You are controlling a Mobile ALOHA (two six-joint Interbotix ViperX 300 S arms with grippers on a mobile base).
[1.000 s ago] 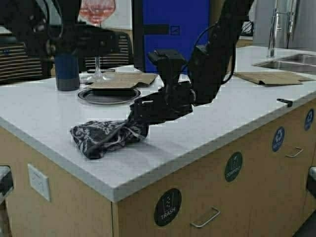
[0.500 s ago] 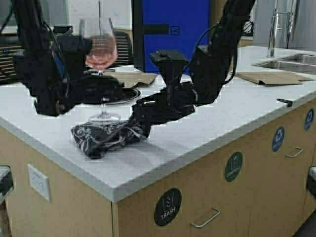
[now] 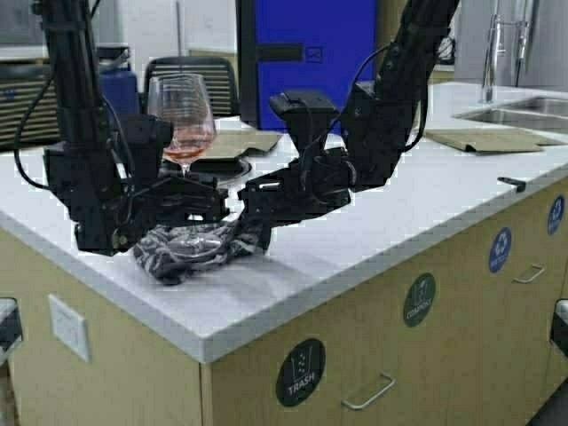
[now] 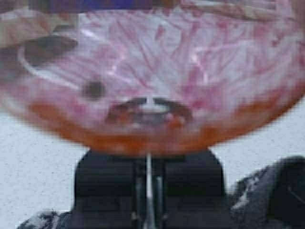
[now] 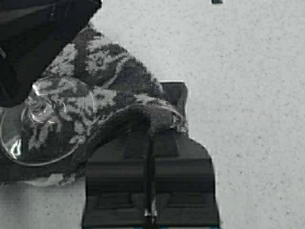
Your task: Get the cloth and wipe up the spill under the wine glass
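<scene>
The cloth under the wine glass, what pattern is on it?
Dark cloth with a white leafy floral print, clearest in the right wrist view.

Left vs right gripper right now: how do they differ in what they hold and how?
The left gripper is shut on the wine glass stem, holding it upright; the right gripper pinches the cloth edge, low on the countertop. The glass foot sits over the cloth. Both have their jaws closed and meet at the cloth.
</scene>
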